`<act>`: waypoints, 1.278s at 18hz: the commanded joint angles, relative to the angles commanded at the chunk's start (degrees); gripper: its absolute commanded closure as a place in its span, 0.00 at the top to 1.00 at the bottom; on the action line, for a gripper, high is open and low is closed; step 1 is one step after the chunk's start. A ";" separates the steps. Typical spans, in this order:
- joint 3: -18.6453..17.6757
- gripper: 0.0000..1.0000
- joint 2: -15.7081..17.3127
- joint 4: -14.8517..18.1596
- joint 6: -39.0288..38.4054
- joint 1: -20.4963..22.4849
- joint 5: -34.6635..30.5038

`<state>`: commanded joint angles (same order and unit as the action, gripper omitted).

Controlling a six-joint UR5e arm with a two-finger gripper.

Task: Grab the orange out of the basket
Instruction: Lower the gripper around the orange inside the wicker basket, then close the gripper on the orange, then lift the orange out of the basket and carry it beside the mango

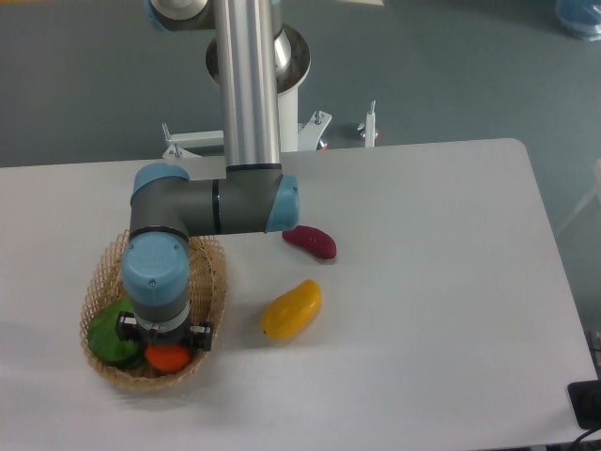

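Inside the basket [210,282]: the orange [168,358], 1 green item [111,336].

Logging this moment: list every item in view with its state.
orange: in the basket, under the wrist, partly hidden.
basket: on the table, upright.
green item: in the basket.
mango: on the table.
purple item: on the table.
gripper: over the orange, fingers visible.

Glossy orange [168,357] lies in open-weave wicker basket [214,282]; table [423,282] smooth, matt.

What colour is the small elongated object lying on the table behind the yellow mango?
The small elongated object is dark reddish-purple, seen in the fixed camera view.
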<state>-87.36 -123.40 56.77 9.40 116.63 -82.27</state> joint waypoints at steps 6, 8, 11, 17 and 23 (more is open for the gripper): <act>-0.61 0.66 2.81 0.44 0.70 0.44 0.62; -0.70 0.66 3.17 0.44 0.79 0.62 0.62; -0.70 0.66 3.43 0.44 0.88 1.23 0.62; -0.70 0.66 5.54 0.44 1.05 4.92 1.94; -0.44 0.66 6.24 0.18 4.20 8.51 0.62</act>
<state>-87.80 -117.16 56.95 13.60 125.15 -81.64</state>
